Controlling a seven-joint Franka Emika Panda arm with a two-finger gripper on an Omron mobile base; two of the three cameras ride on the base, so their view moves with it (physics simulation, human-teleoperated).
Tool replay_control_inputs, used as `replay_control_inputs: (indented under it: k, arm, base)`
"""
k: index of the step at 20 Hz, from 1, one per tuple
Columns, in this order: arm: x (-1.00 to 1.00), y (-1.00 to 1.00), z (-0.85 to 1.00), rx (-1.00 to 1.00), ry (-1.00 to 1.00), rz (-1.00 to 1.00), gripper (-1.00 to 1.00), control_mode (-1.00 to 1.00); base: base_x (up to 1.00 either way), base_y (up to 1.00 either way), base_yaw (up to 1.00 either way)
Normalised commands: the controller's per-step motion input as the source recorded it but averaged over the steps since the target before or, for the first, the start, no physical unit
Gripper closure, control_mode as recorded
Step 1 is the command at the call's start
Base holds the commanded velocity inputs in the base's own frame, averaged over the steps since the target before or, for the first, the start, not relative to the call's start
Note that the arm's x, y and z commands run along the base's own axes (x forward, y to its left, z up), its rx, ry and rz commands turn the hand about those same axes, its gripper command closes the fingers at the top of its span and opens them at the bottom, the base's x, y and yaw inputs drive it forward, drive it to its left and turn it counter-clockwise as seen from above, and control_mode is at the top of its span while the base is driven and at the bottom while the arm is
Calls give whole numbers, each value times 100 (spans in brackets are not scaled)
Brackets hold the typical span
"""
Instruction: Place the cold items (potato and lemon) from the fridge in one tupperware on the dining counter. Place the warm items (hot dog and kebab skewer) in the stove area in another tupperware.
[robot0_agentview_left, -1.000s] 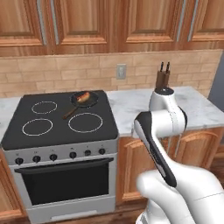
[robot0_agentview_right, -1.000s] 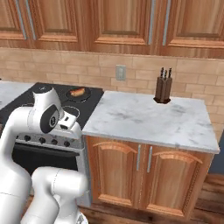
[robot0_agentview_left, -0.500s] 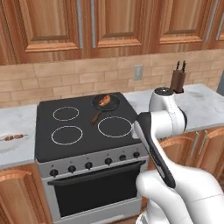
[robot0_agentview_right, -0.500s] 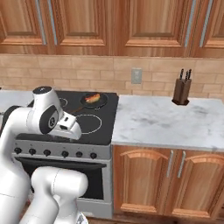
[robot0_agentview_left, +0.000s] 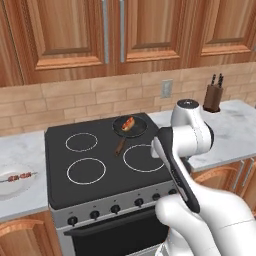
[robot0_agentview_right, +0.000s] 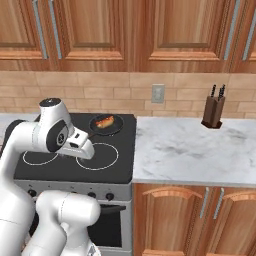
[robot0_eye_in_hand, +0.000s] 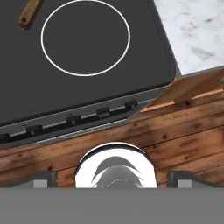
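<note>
1. Gripper (robot0_eye_in_hand: 112, 178) sits nearest, its two dark finger tips standing wide apart at either side of the hand view with nothing between them; it looks down over the stove's front edge and the wooden floor below.
2. Stove (robot0_agentview_left: 60, 187) comes next, a black glass top with four white ring burners and a row of knobs along its front; the front-right ring lies just ahead of the spread jaws in the hand view.
3. Frying pan (robot0_agentview_left: 129, 126) rests on the back-right burner, dark and round, its brown wooden handle (robot0_eye_in_hand: 29, 13) pointing toward the front of the stove.
4. Hot dog (robot0_agentview_right: 104, 121) lies in that pan, a reddish sausage in a pale bun, well apart from the jaws and beyond them.
5. Kebab skewer (robot0_agentview_left: 17, 177) lies on a white plate (robot0_agentview_left: 15, 186) on the marble counter left of the stove, a thin stick with small dark pieces, too small to read clearly; it is far off to the arm's left.
6. Knife block (robot0_agentview_right: 213, 110) stands farthest, upright by the brick wall on the right counter.
</note>
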Motion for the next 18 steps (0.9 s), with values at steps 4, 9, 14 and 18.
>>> replay_control_inputs:
  k: [4,9,14,18]
  arm:
    - [0,0,0,0,0,0,-100,100]
    - [0,0,0,0,0,0,-100,100]
    - [8,7,0,0,0,-2,-100,-100]
    - [62,25,0,0,-2,-3,-100,-100]
  base:
    - [8,38,-13]
    - [15,45,-14]
    - [19,39,-11]
    - [0,0,0]
